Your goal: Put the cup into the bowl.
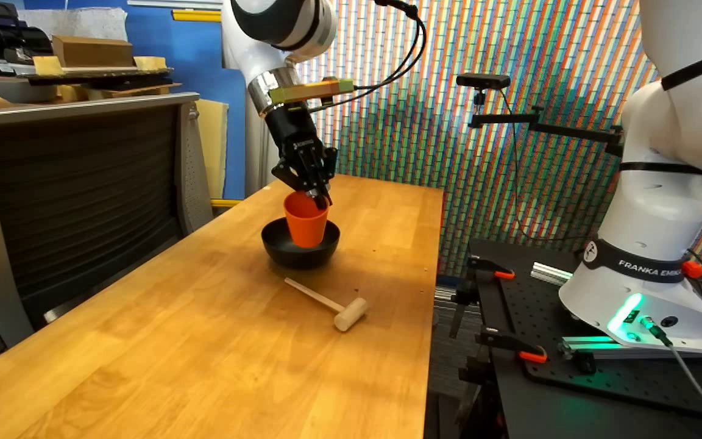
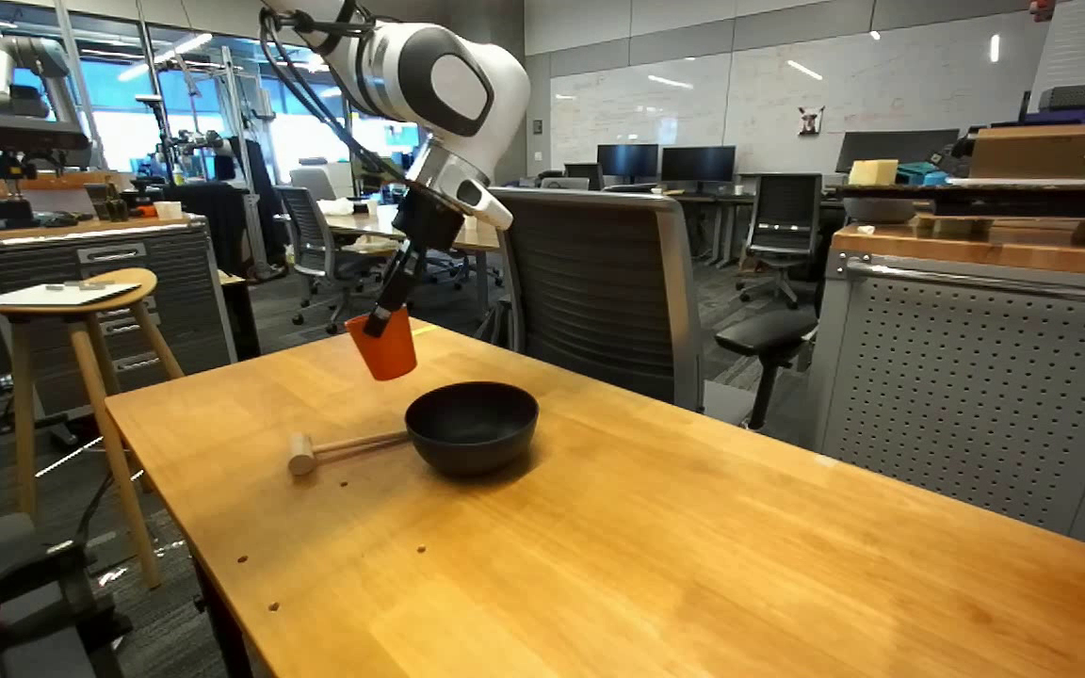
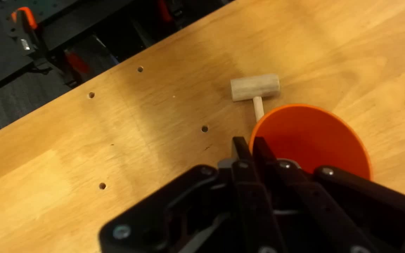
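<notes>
- Pincer [image 3: 250,143]: jaws pressed nearly together, pinching the wall of the orange-red cup [image 3: 315,135] at its rim; one finger lies inside the cup, the other outside.
- Cup: lifted clear of the counter [image 1: 205,360] and outside the bowl [image 2: 472,452]. Mouth upward, body tilted. In an exterior view the cup [image 2: 385,350] leans with its base toward the bowl and shows apart from it, higher and to one side. In an exterior view the cup [image 1: 306,227] overlaps the bowl along the line of sight.
- Arm [image 1: 265,58]: white, reaching down over the counter; black wrist section directly above the pincer.
- Bowl: black, round, upright on the counter, wider than the cup.
- Mallet [image 1: 351,314]: pale wood, lying on the counter near the bowl, handle directed toward it. In the wrist view the cup hides part of the handle.
- Counter: wooden top; several small round holes [image 3: 140,69] noted in the wrist view.
- Beyond the counter's edges: office chair [image 2: 599,292] beside one long side; across the opposite side, a black stand [image 1: 546,408] carrying a white robot base [image 1: 637,305] lettered FRANKA EMIKA, green light lit. Black clamps [image 1: 488,266] with orange tips at the stand's edge.
- Farther out: perforated metal cabinet [image 2: 985,377], wooden stool [image 2: 139,280], wall-mounted whiteboard [image 2: 787,104].
</notes>
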{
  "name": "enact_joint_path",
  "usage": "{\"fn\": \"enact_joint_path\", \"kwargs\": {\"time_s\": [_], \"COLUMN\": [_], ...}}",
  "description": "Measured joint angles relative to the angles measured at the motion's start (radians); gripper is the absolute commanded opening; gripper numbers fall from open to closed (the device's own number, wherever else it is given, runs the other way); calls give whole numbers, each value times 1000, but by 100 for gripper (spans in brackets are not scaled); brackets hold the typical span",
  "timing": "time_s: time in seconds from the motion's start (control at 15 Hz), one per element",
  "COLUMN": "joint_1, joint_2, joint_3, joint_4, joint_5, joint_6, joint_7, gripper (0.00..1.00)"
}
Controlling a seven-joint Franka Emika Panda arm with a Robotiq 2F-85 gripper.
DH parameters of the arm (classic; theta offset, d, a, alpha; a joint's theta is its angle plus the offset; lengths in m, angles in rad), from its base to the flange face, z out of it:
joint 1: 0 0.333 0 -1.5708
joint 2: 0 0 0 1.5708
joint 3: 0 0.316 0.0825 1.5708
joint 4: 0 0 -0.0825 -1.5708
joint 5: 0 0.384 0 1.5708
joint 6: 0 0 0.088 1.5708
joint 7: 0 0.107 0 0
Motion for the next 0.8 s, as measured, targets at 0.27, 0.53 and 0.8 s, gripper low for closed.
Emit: {"fn": "enact_joint_path", "kwargs": {"time_s": [0.27,0.53,0.8], "joint_1": [-23,-31,-40], "joint_2": [-29,-78,-124], "joint_3": [-23,-40,-46], "joint_4": [-105,-213,-323], "joint_5": [84,139,192], "joint_6": [156,297,414], "joint_7": [65,166,265], "gripper": [2,2,2]}}
